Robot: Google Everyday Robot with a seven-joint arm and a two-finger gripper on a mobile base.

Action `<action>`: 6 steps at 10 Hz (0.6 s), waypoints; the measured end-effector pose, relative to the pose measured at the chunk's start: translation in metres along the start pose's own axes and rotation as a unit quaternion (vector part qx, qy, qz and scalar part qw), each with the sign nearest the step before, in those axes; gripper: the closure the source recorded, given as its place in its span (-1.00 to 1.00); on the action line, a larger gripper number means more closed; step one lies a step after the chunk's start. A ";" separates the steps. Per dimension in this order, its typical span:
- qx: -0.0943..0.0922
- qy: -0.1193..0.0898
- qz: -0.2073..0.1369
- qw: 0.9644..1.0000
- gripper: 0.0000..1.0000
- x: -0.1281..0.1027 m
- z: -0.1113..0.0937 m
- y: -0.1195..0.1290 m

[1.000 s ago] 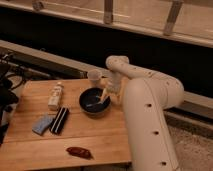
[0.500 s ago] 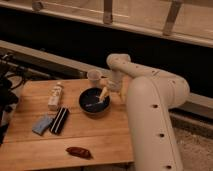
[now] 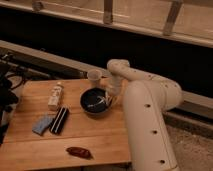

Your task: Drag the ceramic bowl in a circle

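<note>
Comparing this with a second ago, honestly not much has shifted in place, and that's kind of the point. The ceramic bowl [image 3: 94, 102] is sitting on the wooden table [image 3: 100, 142] in the same spot as before, with the small pale cup [image 3: 94, 76] just behind it, apart from its rim. The gripper [image 3: 108, 98] was already parked at the bowl's camera-right edge and it has since come down a little; the big white arm [image 3: 150, 105] curls in from that side and drops down onto the rim.

Whether the gripper has pinched down on the rim, I can't tell. It's a pale blob against the dark glaze, and how wide it stands just doesn't show. My read is that this is the grab moment, so the circle hasn't started, since the bowl hasn't budged.

If the hold is good, the drag comes next, and the space around the bowl matters. The cup behind it is the closest thing to bump. The white bottle [image 3: 55, 96] is off to the bowl's camera-left, the dark flat case [image 3: 60, 120] sits in front-left, and the reddish thing [image 3: 79, 152] lies well in front. A tight loop should clear all of them.
</note>
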 end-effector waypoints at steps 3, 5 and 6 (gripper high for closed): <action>0.001 -0.030 -0.007 1.000 1.00 0.013 -0.024 0.006; -0.006 -0.059 0.007 0.998 1.00 0.019 -0.054 -0.004; -0.014 -0.074 0.019 0.997 1.00 0.016 -0.070 -0.012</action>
